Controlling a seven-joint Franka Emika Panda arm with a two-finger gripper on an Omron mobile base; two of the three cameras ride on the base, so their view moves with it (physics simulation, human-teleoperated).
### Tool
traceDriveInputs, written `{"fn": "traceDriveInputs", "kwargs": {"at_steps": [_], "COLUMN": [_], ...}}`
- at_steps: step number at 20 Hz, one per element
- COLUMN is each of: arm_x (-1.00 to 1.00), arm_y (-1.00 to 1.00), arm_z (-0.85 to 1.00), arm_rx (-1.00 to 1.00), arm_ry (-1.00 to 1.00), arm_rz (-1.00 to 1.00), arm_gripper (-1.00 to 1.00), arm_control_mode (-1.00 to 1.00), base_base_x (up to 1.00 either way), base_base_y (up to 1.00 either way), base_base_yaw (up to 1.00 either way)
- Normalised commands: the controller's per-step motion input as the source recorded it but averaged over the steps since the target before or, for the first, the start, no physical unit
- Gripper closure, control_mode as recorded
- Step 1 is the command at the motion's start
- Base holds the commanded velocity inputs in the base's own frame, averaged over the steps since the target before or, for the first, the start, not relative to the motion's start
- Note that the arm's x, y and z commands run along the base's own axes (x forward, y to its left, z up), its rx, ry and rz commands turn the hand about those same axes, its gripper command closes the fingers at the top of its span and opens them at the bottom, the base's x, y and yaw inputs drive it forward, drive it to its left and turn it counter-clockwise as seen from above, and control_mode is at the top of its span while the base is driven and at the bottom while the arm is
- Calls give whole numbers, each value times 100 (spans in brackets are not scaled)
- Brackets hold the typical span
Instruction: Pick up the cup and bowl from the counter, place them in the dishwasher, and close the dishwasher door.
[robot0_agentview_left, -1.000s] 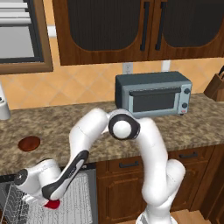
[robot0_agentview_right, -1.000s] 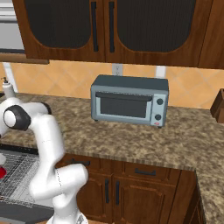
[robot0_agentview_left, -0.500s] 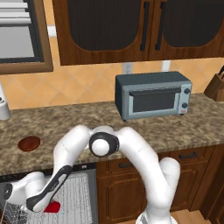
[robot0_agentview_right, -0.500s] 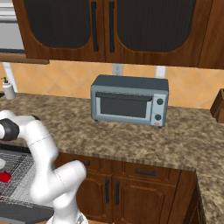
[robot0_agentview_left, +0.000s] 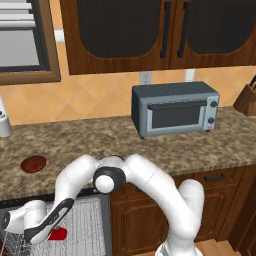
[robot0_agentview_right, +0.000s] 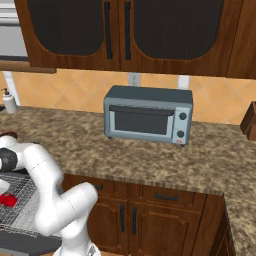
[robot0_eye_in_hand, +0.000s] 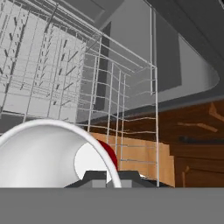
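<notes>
- The gripper (robot0_eye_in_hand: 112, 177) is pinching the rim of the red cup (robot0_agentview_left: 57, 234) low in the lower left of the left base view, inside the dishwasher's white wire rack (robot0_agentview_left: 87, 225).
- The bowl (robot0_agentview_left: 33, 163) is lying on the table (robot0_agentview_left: 165, 150) at the left, well apart from the toaster oven (robot0_agentview_left: 175, 108).
- In the hand view, the cup's white inside is sitting at the lower left.

Red cup (robot0_agentview_left: 58, 234) in dishwasher (robot0_agentview_left: 90, 227) rack
</notes>
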Motion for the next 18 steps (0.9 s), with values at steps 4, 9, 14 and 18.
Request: {"fn": "traceDriveInputs", "kwargs": {"at_steps": [4,9,14,18], "arm_x": [28,12,6,18], "arm_y": [3,8,3,-3], "arm_z": [-39,-40,-25,-5], "arm_rx": [0,0,0,2], "arm_ry": [1,1,0,2], "arm_rz": [0,0,0,0], "arm_gripper": [100,100,-100,-100], "arm_control_mode": [-100,-100,-100,-100], "base_base_x": [0,0,0,0], "base_base_y": [0,0,0,0], "base_base_yaw": [0,0,0,0]}}
